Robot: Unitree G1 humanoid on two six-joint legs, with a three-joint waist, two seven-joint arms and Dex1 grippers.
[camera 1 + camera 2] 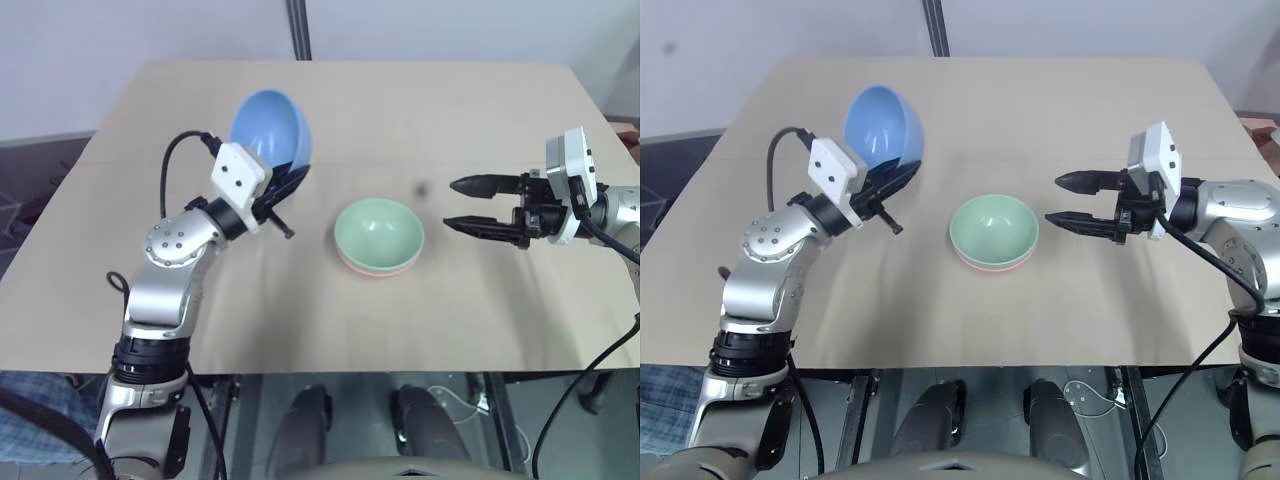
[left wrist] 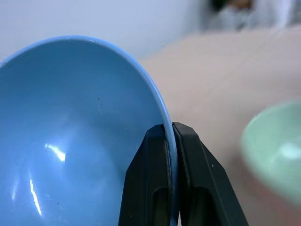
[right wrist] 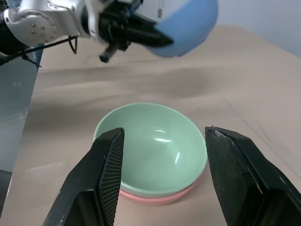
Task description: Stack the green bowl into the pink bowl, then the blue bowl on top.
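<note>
Right now my left gripper (image 1: 285,190) is clamped on the rim of the blue bowl (image 1: 272,128), 1 finger inside the wall and 1 outside, as my left wrist view shows plainly. I hold it by the edge so the hollow stays free and the base can drop straight into the stack. The bowl is tipped up, its opening facing the head camera, and it hangs clear of the table (image 1: 480,110), off to the left of the other 2 bowls.

At the middle of the table the green bowl (image 1: 378,232) already sits nested in the pink bowl (image 1: 374,268), of which a thin salmon band peeks out under the green rim. That reads to me as step 1 done, with the blue bowl left to go on top. The green bowl is empty, and so is the blue one; I judge the nesting snug, though the pink bowl's inside is hidden.

My right gripper (image 1: 464,205) hovers just to the right of the stack, fingers well apart, holding nothing. I keep it near and pointed at the pair, probably to steady them if the blue bowl nudges the stack on landing.
</note>
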